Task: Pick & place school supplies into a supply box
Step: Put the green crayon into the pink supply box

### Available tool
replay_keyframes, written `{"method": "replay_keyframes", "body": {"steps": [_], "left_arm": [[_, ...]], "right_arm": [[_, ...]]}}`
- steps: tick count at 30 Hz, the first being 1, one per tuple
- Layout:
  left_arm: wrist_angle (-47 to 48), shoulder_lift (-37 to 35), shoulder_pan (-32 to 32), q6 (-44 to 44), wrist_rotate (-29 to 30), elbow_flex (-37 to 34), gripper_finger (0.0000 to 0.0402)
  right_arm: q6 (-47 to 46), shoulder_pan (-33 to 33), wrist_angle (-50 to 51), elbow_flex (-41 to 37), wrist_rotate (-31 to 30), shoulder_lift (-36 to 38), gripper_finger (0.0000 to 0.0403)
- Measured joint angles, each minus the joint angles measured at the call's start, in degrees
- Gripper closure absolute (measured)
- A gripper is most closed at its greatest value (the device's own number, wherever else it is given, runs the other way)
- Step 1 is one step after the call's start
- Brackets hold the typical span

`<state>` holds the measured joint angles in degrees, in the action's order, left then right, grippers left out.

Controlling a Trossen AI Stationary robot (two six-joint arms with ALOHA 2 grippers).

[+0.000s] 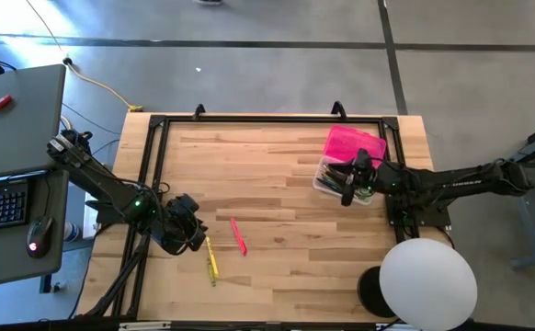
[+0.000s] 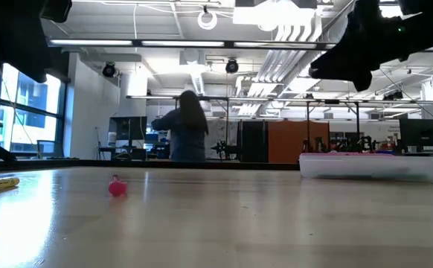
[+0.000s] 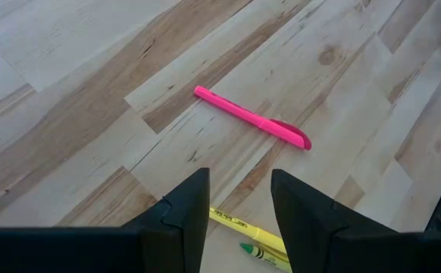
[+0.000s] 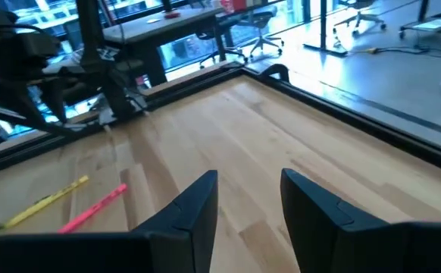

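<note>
A pink pen lies flat on the table near its middle, with a yellow pencil and a green-tipped one beside it toward the near edge. My left gripper hovers open just left of them; in its wrist view the fingers frame the yellow pencil below the pink pen. The supply box, clear with its pink lid open, sits at the far right holding several pens. My right gripper is open above the box's near end, holding nothing.
A black frame runs around the table's far, left and right sides. A white round lamp head stands over the near right corner. A desk with a keyboard is left of the table. A person stands far behind.
</note>
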<state>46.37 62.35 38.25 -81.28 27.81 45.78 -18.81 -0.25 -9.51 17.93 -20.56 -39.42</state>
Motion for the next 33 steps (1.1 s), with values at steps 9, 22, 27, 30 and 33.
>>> {"method": "replay_keyframes", "body": {"steps": [9, 22, 27, 30, 33], "left_arm": [[0.0, 0.0, 0.0, 0.0, 0.0, 0.0, 0.0224], [0.0, 0.0, 0.0, 0.0, 0.0, 0.0, 0.0224], [0.0, 0.0, 0.0, 0.0, 0.0, 0.0, 0.0224], [0.0, 0.0, 0.0, 0.0, 0.0, 0.0, 0.0224], [0.0, 0.0, 0.0, 0.0, 0.0, 0.0, 0.0224]], "right_arm": [[8.5, 0.0, -10.8, 0.0, 2.5, -0.3, 0.0279], [20.2, -0.9, -29.2, 0.0, 17.8, -2.6, 0.0279], [16.4, -1.0, -31.9, 0.0, 22.6, -9.9, 0.0279], [17.9, -1.0, -33.2, 0.6, 22.5, -15.6, 0.0279], [18.7, -1.0, -33.3, 3.2, 23.3, -21.2, 0.0279]]}}
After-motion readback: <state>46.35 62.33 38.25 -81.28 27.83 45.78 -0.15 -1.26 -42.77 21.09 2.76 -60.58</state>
